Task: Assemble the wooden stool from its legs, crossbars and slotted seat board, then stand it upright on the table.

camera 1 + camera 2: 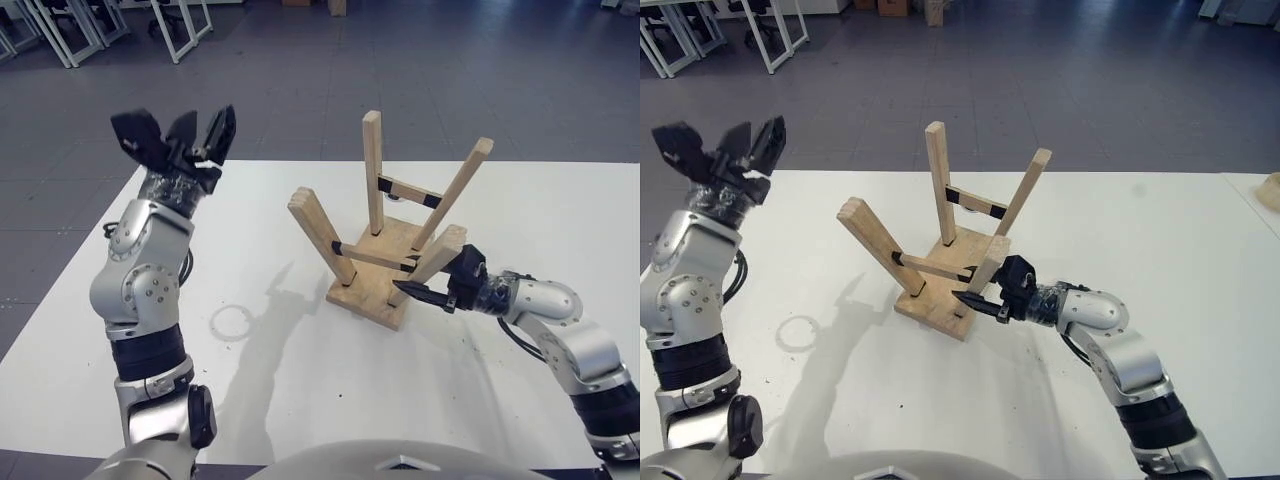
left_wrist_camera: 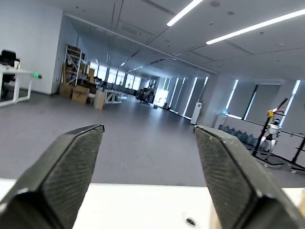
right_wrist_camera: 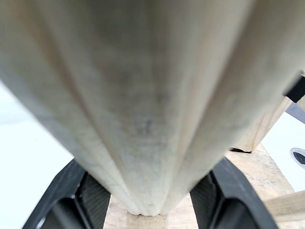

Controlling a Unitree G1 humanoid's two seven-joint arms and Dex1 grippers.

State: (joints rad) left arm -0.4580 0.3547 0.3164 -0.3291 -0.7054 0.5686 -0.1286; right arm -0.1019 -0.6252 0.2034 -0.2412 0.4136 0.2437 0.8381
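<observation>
Right gripper (image 1: 420,293) clamps the stool's (image 1: 362,298) 4 o'clock leg (image 1: 440,256) partway up, leg slanting toward 1 o'clock; left gripper (image 1: 182,134) gapes, well apart at 10 o'clock.

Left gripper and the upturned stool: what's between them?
Only bare white table, seen in the left eye view, between the open left gripper and the stool. A faint ring mark lies nearer the robot.

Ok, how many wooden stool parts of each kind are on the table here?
legs: 4
crossbars: 2
seat board: 1
Total: 7
</observation>
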